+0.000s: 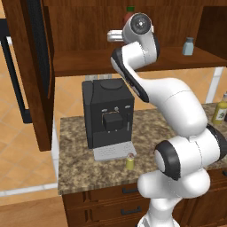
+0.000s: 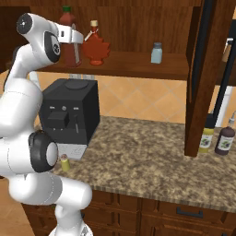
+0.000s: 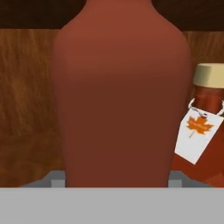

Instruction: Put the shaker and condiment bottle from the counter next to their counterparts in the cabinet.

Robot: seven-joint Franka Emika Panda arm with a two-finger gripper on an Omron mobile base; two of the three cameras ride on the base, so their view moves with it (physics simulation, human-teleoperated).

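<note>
Red condiment bottle (image 2: 70, 44): upright on the cabinet (image 2: 138, 27) shelf, long axis vertical, just left of the maple-leaf bottle (image 2: 96, 48).
Pincer (image 2: 73, 37): closed around the bottle's body, which sits straight ahead between the fingers.
Yellow-green shaker (image 1: 130, 161): down on the counter (image 1: 80, 164), before the coffee machine (image 1: 107, 115).
Pale blue shaker (image 2: 156, 52): further right along the shelf.
Next: likely release, then reach down for the shaker.
</note>
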